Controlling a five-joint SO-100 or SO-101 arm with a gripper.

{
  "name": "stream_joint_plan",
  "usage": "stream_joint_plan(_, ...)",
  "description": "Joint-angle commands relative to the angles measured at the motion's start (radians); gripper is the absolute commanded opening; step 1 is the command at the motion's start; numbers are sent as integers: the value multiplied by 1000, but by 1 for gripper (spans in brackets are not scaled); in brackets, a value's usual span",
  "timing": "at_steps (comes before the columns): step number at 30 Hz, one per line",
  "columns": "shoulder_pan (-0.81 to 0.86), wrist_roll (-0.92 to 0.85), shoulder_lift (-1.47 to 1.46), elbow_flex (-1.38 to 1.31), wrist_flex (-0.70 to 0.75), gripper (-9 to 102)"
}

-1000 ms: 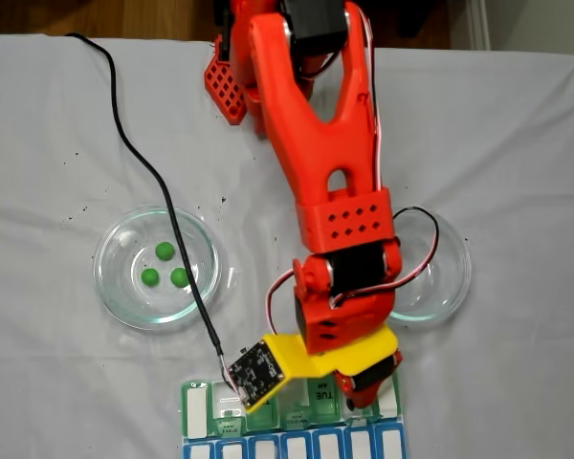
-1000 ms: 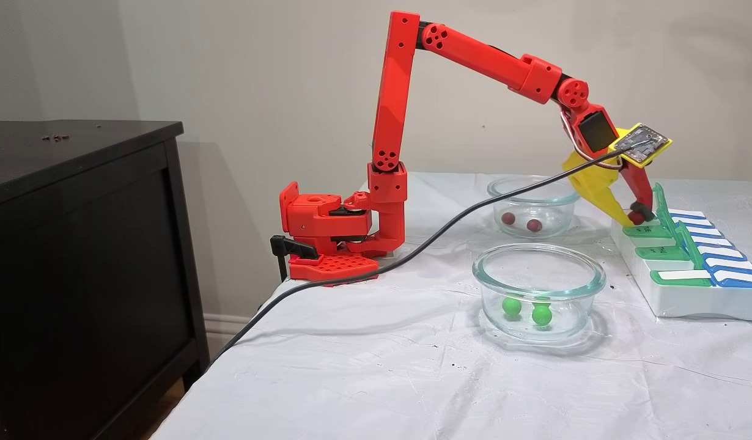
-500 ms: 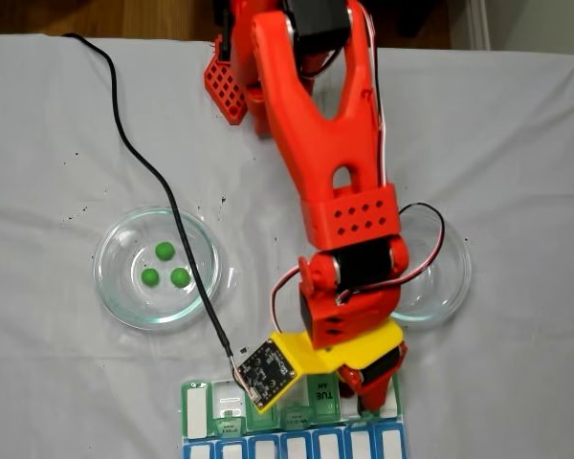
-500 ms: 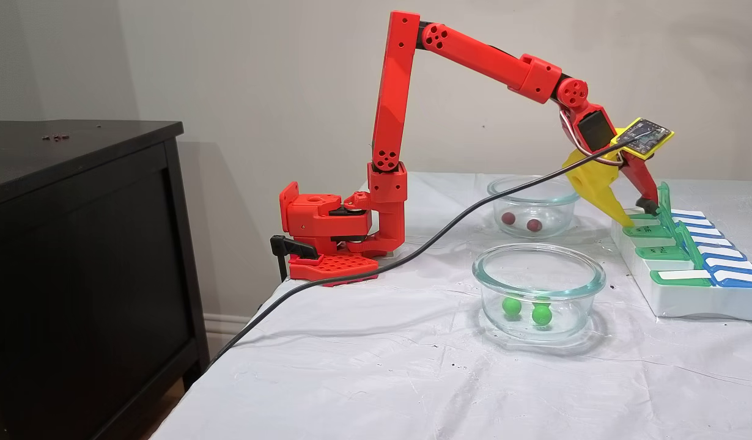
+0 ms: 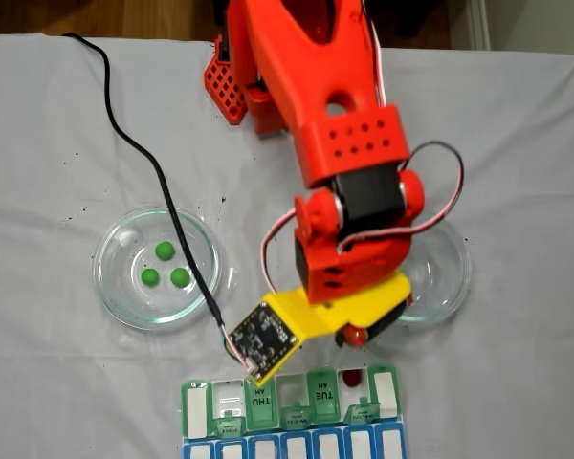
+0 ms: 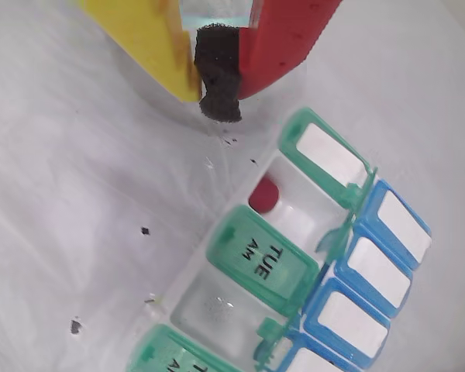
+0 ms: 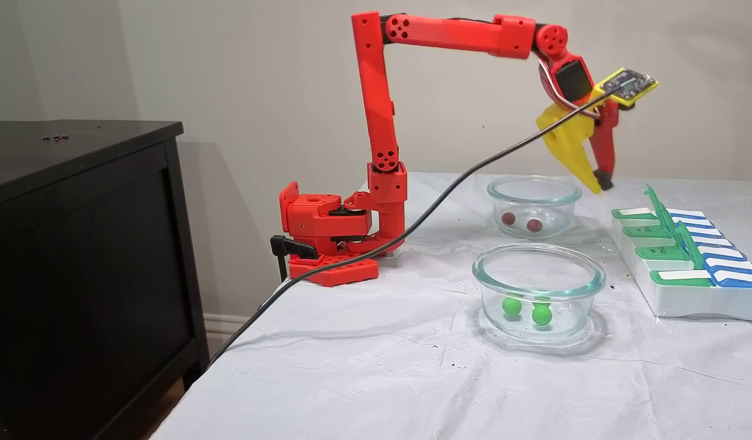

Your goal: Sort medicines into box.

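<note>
Three green medicines (image 5: 165,251) lie in the left glass dish (image 5: 110,287); the side fixed view shows green balls (image 7: 511,305) in the near dish (image 7: 587,278). Two dark red medicines (image 7: 534,225) sit in the far dish (image 7: 492,190). One more red ball (image 5: 352,380) rests in an open compartment of the box (image 5: 199,409), beside the TUE lid; in the wrist view this ball (image 6: 263,194) lies in the box (image 6: 248,256). My gripper (image 5: 356,335) (image 6: 217,101) (image 7: 598,183) hangs shut and empty above the table, between the far dish and the box (image 7: 688,299).
A black cable (image 5: 134,153) runs from the wrist board across the left dish. The right dish (image 5: 456,277) is partly under the arm. The arm base (image 7: 327,226) stands at the table's back, and a black cabinet (image 7: 76,256) is to the left in the side view.
The gripper let the red ball go into the box compartment, then rose and drew back toward the far dish, and its fingers came together.
</note>
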Motion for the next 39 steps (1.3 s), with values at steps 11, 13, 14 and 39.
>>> stream_joint_plan(11,-305,81,81,-20,141,0)
stream_joint_plan(13,-330,86,71,-14,163,0)
stream_joint_plan(14,-337,86,64,-12,169,0)
stream_joint_plan(39,-367,-284,-196,41,273,15)
